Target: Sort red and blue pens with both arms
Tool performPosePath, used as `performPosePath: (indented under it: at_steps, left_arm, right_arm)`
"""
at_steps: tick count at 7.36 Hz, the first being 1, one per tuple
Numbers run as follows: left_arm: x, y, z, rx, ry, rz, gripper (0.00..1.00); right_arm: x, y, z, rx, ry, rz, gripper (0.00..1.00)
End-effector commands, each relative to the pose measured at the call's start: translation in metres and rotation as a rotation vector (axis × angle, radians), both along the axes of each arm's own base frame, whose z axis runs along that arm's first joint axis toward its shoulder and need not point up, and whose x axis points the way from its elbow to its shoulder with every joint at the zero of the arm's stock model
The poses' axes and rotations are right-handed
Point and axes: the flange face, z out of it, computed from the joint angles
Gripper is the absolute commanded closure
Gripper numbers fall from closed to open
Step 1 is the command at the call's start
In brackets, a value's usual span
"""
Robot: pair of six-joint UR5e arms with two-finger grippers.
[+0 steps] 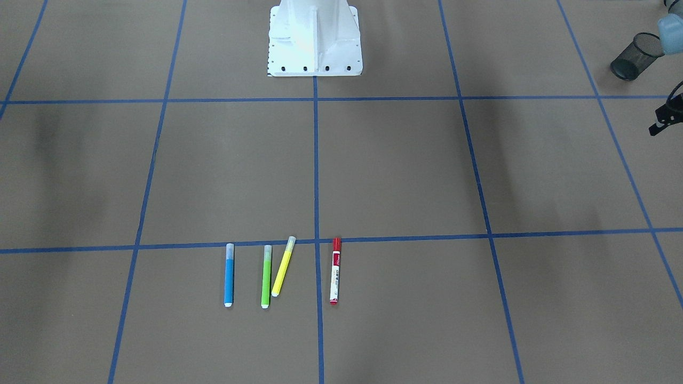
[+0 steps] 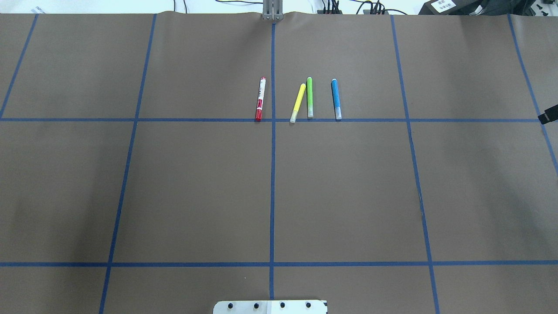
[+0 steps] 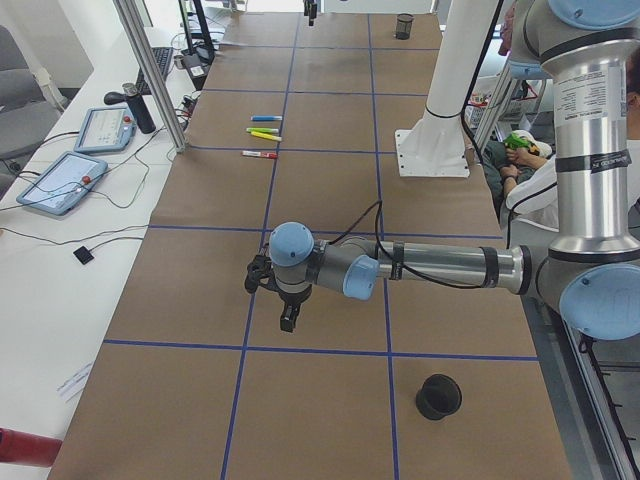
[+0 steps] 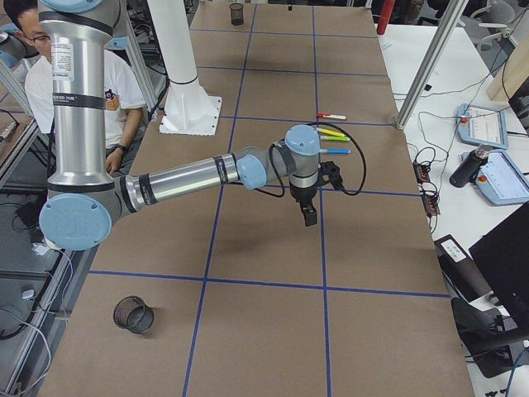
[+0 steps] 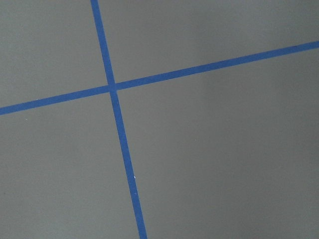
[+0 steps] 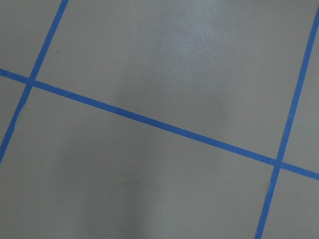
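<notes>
Pens: red pen (image 1: 334, 271) and blue pen (image 1: 229, 274) flank the green and yellow markers.
Handling: probably light, stiff and slick; I'd pinch mid-barrel.
My fingers: left gripper (image 3: 287, 303), right gripper (image 4: 307, 213), spread unclear.

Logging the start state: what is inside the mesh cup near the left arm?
No pen sticks out of the mesh cup; its dark bottom cannot be made out.
</notes>
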Motion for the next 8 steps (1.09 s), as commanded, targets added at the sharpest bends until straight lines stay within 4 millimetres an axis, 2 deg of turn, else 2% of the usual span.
performPosePath:
  at_steps: [1,5,8]
  left_arm:
    - [0.000,0.000,-0.009,0.010,0.023,-0.005,0.00]
    - [0.002,-0.001,-0.035,-0.015,0.038,-0.064,0.00]
    - [0.003,-0.001,-0.036,-0.013,0.039,-0.060,0.00]
  right_arm:
    - [-0.001,0.002,0.004,-0.020,-0.016,-0.004,0.00]
    - [0.005,0.010,0.015,-0.043,-0.015,0.002,0.00]
    - [0.005,0.012,0.017,-0.048,-0.019,-0.001,0.00]
